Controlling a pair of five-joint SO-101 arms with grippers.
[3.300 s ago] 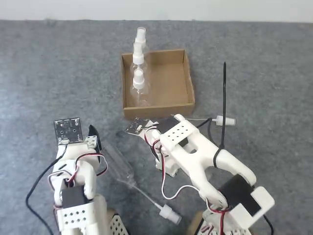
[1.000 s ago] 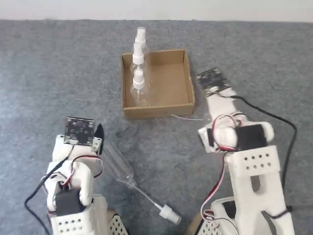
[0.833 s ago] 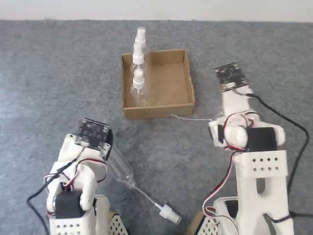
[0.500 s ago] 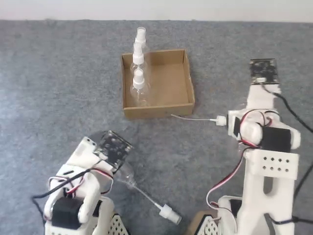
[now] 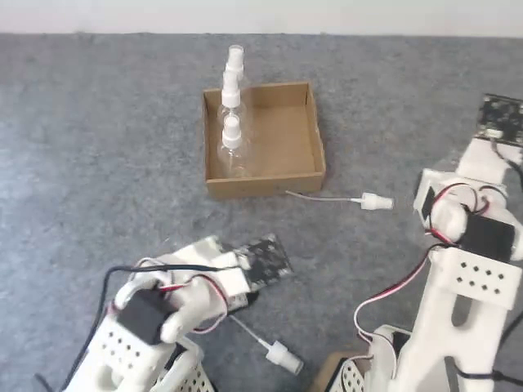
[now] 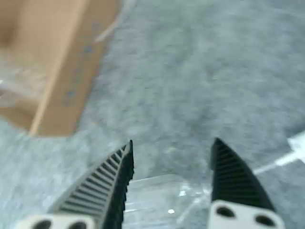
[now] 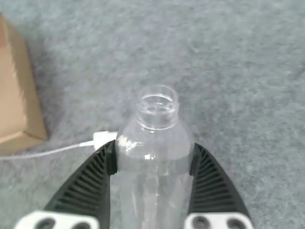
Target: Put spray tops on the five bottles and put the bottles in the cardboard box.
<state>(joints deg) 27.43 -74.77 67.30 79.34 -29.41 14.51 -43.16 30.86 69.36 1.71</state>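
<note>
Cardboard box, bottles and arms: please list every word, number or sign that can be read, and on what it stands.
No text can be read.
cardboard box: faint bluish marks on its outer wall, too blurred to read.
left arm's circuit board and right arm's circuit board: any print is too small to read.
clear bottle: no label.

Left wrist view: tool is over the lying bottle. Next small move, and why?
Probably move the left tool on past the bottle, still open, to a loose spray top. Its fingers stand open on either side of that clear bottle on the carpet, but the right tool already holds the other uncapped bottle, which needs a top.
</note>
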